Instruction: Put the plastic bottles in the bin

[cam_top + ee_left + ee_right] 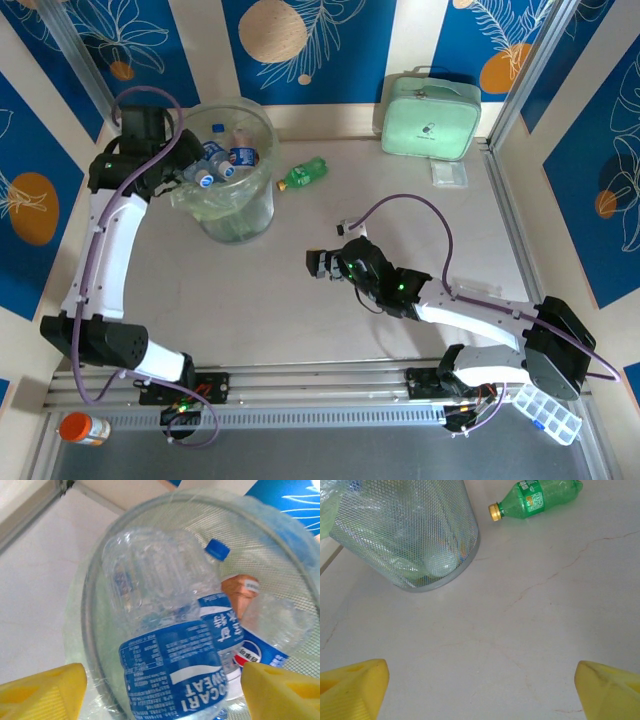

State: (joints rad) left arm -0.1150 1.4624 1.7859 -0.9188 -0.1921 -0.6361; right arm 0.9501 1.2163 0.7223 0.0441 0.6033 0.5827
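The bin [262, 125], a round mesh bucket lined with a pale green bag, stands at the far left and holds several plastic bottles [243, 155]. My left gripper [188, 168] hovers over its rim, open. In the left wrist view, a clear bottle with a blue label [165, 630] lies inside the bin [90, 595] between and below my spread yellow fingers [50, 690], apart from them. Beside it lie a blue-capped bottle [220, 605] and another [265, 635]. A green bottle [305, 173] [540, 497] lies on the table right of the bin [410, 540]. My right gripper [318, 265] [480, 690] is open over bare table.
A mint green zipped case [430, 115] stands at the back right with a small clear packet [449, 173] in front of it. An orange pill bottle [85, 428] and a clear compartment box [545, 412] lie by the near rail.
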